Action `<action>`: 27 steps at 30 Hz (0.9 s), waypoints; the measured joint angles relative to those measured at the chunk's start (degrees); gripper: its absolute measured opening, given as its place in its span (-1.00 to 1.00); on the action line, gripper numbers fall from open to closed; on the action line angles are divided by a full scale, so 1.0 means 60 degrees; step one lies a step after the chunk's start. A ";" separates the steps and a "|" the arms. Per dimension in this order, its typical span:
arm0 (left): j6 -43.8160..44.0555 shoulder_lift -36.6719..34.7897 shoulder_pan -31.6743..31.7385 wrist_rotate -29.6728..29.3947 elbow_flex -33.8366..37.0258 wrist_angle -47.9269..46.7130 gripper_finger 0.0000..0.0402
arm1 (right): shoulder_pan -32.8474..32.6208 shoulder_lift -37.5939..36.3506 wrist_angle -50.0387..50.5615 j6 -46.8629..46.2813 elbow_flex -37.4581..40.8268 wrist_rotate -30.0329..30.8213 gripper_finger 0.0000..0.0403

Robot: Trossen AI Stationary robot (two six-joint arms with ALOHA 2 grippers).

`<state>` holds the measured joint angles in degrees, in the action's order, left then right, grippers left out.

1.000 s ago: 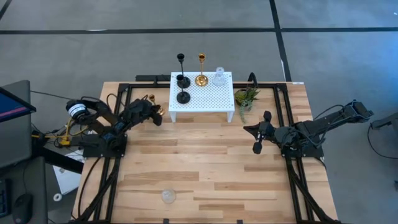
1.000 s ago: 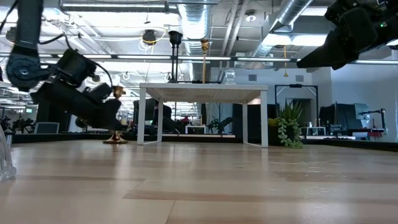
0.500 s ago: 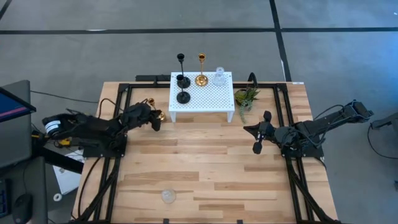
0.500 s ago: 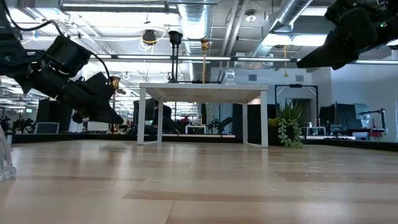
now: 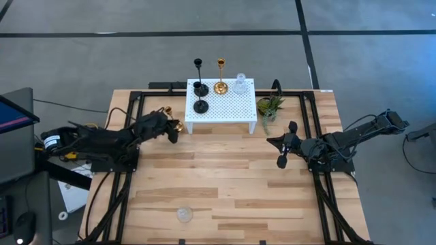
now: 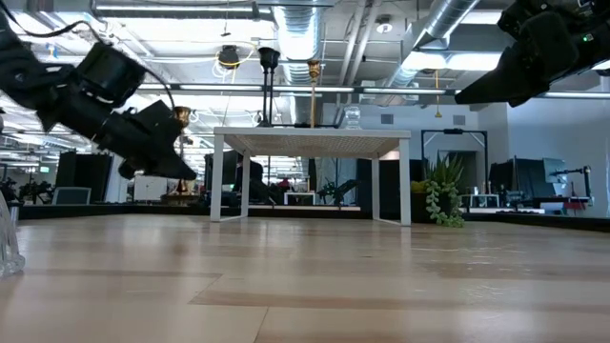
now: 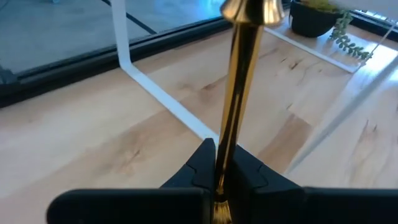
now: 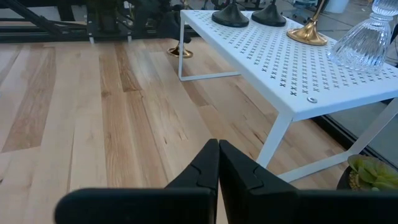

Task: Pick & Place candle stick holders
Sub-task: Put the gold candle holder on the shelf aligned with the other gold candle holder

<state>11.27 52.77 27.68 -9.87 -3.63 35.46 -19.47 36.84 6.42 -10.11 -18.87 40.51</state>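
Note:
A shiny gold candle stick holder [image 5: 165,110] hangs just left of the white perforated stand [image 5: 231,112], with my left gripper [image 5: 172,128] shut on its stem. On the stand are two black holders [image 5: 200,88] [image 5: 201,106], another gold one [image 5: 220,87] and a clear glass one [image 5: 240,85], each resting on its round base. A second glass holder [image 5: 184,214] stands near the table's front edge. My right gripper [image 5: 270,141] hovers shut and empty to the right of the stand. My left gripper pinches the gold holder's thin stem [image 7: 225,149] between its two fingers, below the cup [image 7: 252,9]. The fingers come nearly level from the table's left and lie across the stem. The holder stands upright in the hold, its base [image 6: 181,197] a little above the table.
A small green potted plant [image 5: 270,105] sits at the stand's right end, close to my right gripper. Black frame rails [image 5: 126,197] run along both sides of the wooden table. Open wood lies in the middle between the arms.
My left gripper has risen, still shut on the gold holder. The holder's base has come off the table and the holder has stayed upright, close to the stand's left legs. The left arm's elbow has folded back toward the table's left edge.

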 joint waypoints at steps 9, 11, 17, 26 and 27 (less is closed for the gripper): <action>-0.0387 -0.0372 0.0000 0.0324 -0.1662 -0.3487 -0.93 | 0.0001 0.0000 0.0000 -0.0004 0.0000 -0.0004 -1.00; -0.0398 -0.0761 0.0000 0.0271 -0.1761 -0.4088 -0.93 | -0.0003 0.0000 0.0000 -0.0004 0.0000 0.0000 -1.00; -0.0245 -0.2588 -0.0444 0.0255 -0.1768 -0.5281 -0.93 | 0.0001 0.0000 0.0000 -0.0004 0.0000 -0.0001 -1.00; 0.0251 -0.4630 -0.1871 -0.0437 -0.2756 -0.7426 -0.93 | 0.0001 0.0000 0.0000 -0.0004 0.0000 0.0000 -1.00; 0.0254 -0.4651 -0.2101 -0.0438 -0.2908 -0.7434 -0.93 | 0.0001 0.0000 0.0000 -0.0004 0.0000 0.0000 -1.00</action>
<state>12.80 24.87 15.08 -12.50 -21.08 -9.14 -19.46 36.84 6.42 -10.13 -18.87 40.51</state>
